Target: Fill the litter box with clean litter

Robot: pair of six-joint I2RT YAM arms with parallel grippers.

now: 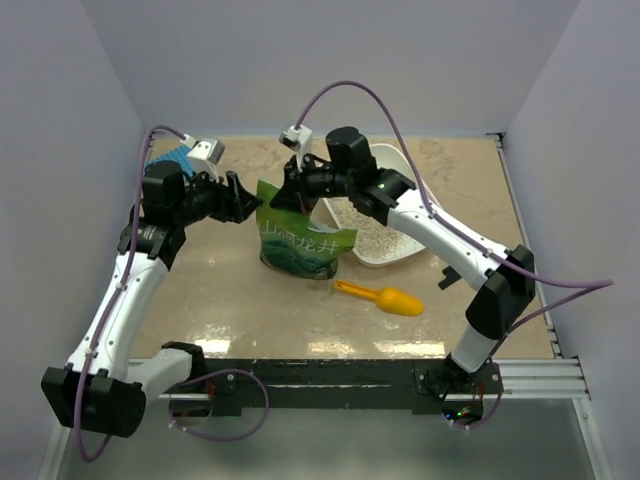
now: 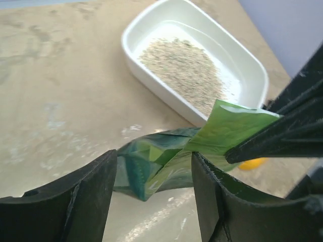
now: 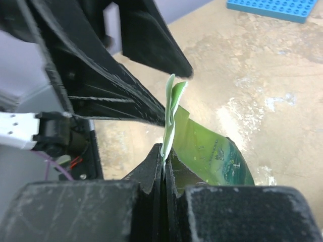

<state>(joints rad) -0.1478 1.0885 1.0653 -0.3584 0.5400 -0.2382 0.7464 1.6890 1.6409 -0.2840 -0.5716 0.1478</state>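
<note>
Right wrist showed my right gripper (image 3: 164,162) clenched on the green bag (image 3: 209,151), left gripper (image 2: 154,174) released; unsupported, it could sag and spill outside the litter box (image 2: 157,84).

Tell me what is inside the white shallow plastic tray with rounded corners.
A loose heap of fine pale beige-grey granules lies in the tray, bare white floor around it. The green glossy pouch hides one corner of it.
</note>
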